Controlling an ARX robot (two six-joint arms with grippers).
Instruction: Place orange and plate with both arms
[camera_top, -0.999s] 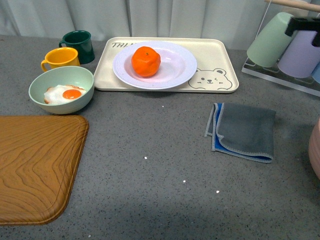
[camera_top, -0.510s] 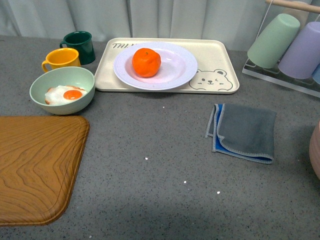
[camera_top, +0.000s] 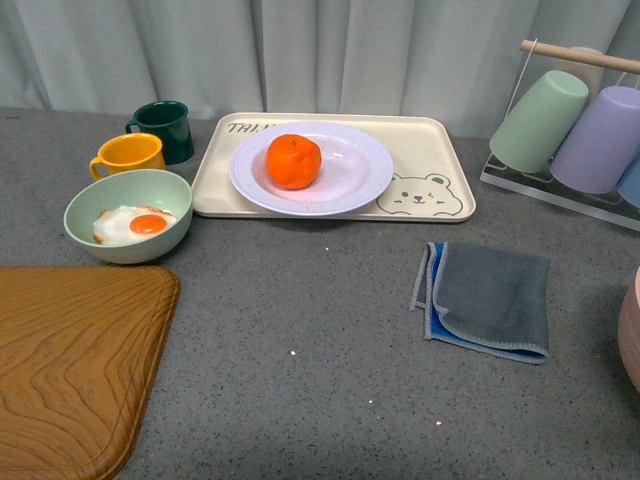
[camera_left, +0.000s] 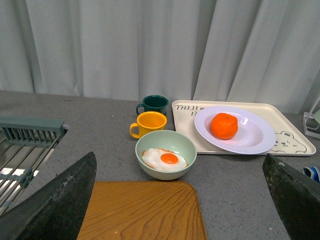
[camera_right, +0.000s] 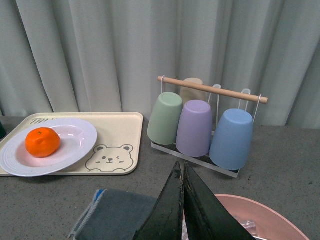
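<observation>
Round bright orange (camera_top: 293, 161) is sitting in the glossy white ridged plate (camera_top: 355, 185), looking basically done; left claw (camera_left: 180, 200) is hanging spread, right claw (camera_right: 183, 210) pressed together, both just needing to stay clear.

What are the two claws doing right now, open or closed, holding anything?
Left gripper: open, fingers spread wide, holding nothing.
Right gripper: shut, fingers pressed together, nothing between them.

Left gripper (camera_left: 180, 200) hangs with fingers spread wide; right gripper (camera_right: 183, 200) has fingers pressed together.

Pale grey pleated curtains (camera_top: 330, 50) hang behind a speckled grey tabletop (camera_top: 300, 330).
</observation>
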